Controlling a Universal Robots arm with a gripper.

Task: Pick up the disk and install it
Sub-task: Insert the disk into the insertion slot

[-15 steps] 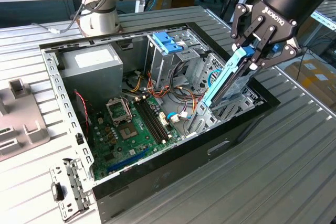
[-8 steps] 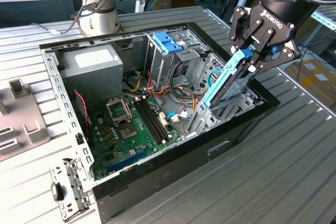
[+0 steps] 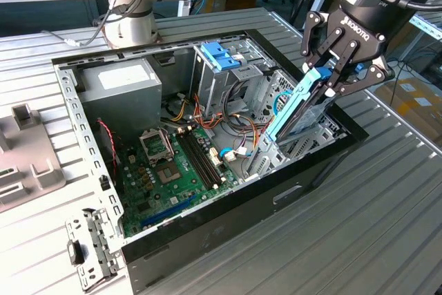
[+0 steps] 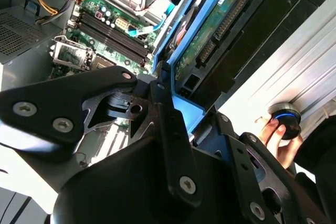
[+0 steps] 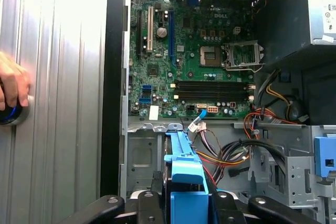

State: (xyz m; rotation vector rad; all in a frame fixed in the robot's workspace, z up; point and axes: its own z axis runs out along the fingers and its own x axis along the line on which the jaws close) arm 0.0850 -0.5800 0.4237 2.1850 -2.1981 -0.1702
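I have the disk (image 3: 293, 108) tilted steeply in its blue-trimmed carrier. Its lower end dips into the open computer case (image 3: 228, 202) at the exterior view's right end. My claw (image 3: 331, 79) is clenched on its upper end. The motherboard (image 3: 173, 164) lies to the exterior view's left. A person's hand (image 4: 275, 139) touches a round knob (image 4: 286, 119) on the ribbed surface (image 3: 359, 240).

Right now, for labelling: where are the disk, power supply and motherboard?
disk (image 3: 298, 107), exterior view, blue-trimmed edge.
power supply (image 3: 128, 101), exterior view, grey side face.
motherboard (image 5: 186, 66), first wrist view, green board surface.
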